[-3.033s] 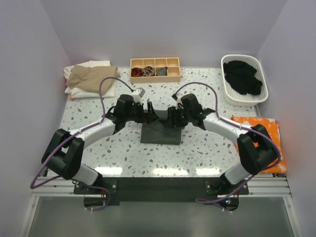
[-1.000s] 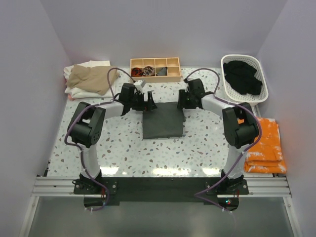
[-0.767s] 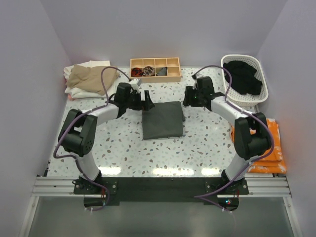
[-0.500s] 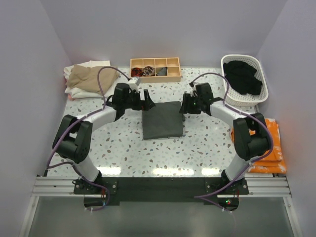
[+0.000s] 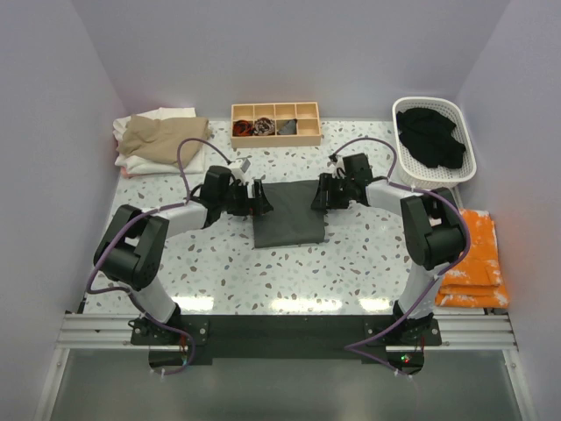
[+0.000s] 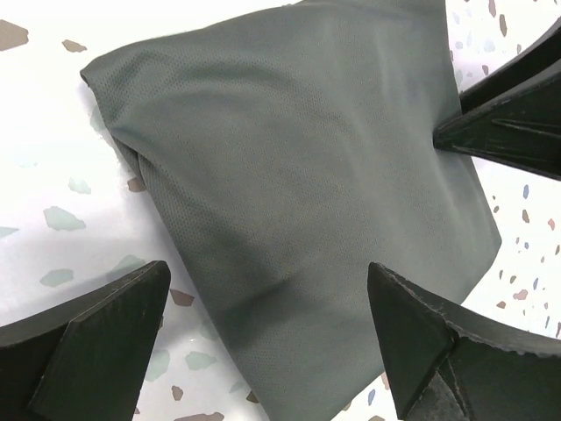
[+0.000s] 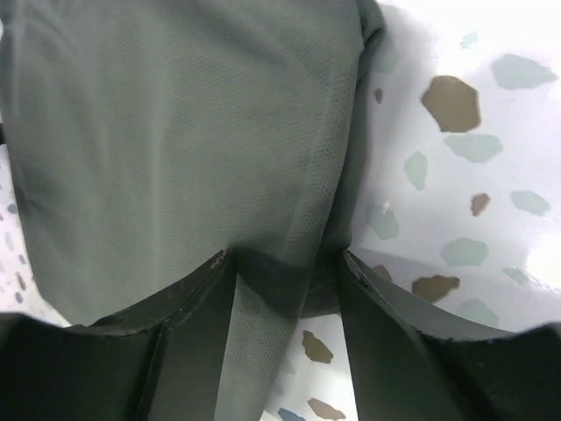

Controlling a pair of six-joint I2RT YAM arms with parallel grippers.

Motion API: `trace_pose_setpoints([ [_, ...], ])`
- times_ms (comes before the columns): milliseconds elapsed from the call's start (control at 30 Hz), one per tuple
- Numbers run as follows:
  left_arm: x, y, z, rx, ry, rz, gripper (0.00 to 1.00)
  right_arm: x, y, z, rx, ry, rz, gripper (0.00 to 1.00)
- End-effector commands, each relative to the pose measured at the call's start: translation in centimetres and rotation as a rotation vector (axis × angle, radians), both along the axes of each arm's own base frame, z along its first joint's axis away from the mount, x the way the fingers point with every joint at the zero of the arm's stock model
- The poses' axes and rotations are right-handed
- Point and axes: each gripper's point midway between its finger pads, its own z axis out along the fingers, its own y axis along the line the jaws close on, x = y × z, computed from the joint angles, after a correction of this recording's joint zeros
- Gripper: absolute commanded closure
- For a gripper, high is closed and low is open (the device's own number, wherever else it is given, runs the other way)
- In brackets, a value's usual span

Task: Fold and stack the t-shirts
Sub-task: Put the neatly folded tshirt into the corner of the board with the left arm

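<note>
A folded t-shirt (image 5: 289,213) lies mid-table (image 5: 351,263), shirt stack (image 5: 159,139) back-left, basket (image 5: 434,140) back-right, tray (image 5: 275,124) behind.

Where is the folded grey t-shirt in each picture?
Top external: grey t-shirt lies mid-table, between the two grippers.
Left wrist: it fills the middle.
Right wrist: it fills the upper left.
Shared landmark: the speckled table under it.

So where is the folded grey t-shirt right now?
In the top view the grey t-shirt lies mid-table, between the left gripper and right gripper, in front of the wooden tray.
</note>
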Motion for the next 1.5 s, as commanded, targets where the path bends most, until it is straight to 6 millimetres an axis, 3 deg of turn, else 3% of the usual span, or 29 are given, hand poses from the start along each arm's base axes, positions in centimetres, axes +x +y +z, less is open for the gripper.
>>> trace_pose_setpoints([
  [0, 0.4, -0.8, 0.8, -0.051, -0.043, -0.013, 0.0, -0.4, 1.9, -0.4, 0.094, 0.026, 0.058, 0.5],
  [33, 0.4, -0.8, 0.6, -0.053, -0.04, -0.015, 0.0, -0.7, 2.1, -0.5, 0.11, 0.036, 0.064, 0.55],
  [67, 0.2, -1.0, 0.4, -0.06, -0.032, -0.021, 0.0, -0.8, 2.5, -0.3, 0.132, 0.037, 0.078, 0.67],
  [167, 0.1, -1.3, -0.2, -0.074, -0.018, -0.028, 0.0, -1.8, 3.4, -0.2, 0.197, 0.07, 0.107, 0.83],
  [233, 0.0, -1.4, -0.5, -0.082, -0.012, -0.028, 0.0, -2.4, 3.8, -0.2, 0.23, 0.096, 0.111, 0.87],
  [300, -0.1, -1.4, -0.7, -0.083, -0.007, -0.03, 0.0, -2.5, 3.8, 0.0, 0.237, 0.09, 0.109, 0.82],
  [400, -0.3, -1.2, -0.6, -0.078, -0.01, -0.029, 0.0, -2.3, 3.2, 0.7, 0.208, 0.061, 0.087, 0.52],
  [433, -0.4, -1.2, -0.6, -0.076, -0.011, -0.028, 0.0, -2.0, 2.9, 1.9, 0.193, 0.021, 0.087, 0.43],
  [500, -0.5, -0.9, -0.4, -0.06, -0.016, -0.024, 0.0, -1.7, 1.5, 2.3, 0.115, -0.005, 0.042, 0.38],
  [633, -0.3, 0.3, -0.2, 0.001, -0.031, 0.01, 0.0, -1.3, -1.1, 5.4, -0.009, -0.112, -0.014, 0.35],
  [833, -0.1, 2.7, -0.8, 0.134, -0.03, 0.072, 0.0, -1.8, -2.7, 6.7, -0.08, -0.148, -0.038, 0.34],
  [933, -0.6, 1.9, -1.7, 0.121, -0.005, 0.016, 0.0, -1.9, -2.8, 6.5, -0.086, -0.143, -0.04, 0.34],
  [1033, -2.2, -0.6, -3.1, 0.018, 0.048, -0.116, 0.0, -1.9, -2.8, 6.4, -0.087, -0.14, -0.035, 0.34],
  [1133, -3.8, -2.7, -3.1, -0.104, 0.069, -0.207, 0.0, -2.0, -2.8, 6.3, -0.089, -0.139, -0.035, 0.34],
  [1300, -4.9, -4.4, -4.3, -0.173, 0.097, -0.246, 0.01, -2.1, -3.1, 6.1, -0.102, -0.138, -0.038, 0.34],
  [1400, -4.6, -5.1, -4.6, -0.213, 0.103, -0.26, 0.26, -2.1, -3.2, 6.2, -0.111, -0.141, -0.038, 0.34],
  [1433, -4.5, -5.3, -4.7, -0.226, 0.111, -0.254, 0.5, -2.1, -3.3, 6.1, -0.114, -0.14, -0.042, 0.34],
  [1467, -4.4, -5.4, -4.7, -0.236, 0.111, -0.253, 0.61, -2.1, -3.3, 6.1, -0.113, -0.139, -0.041, 0.34],
])
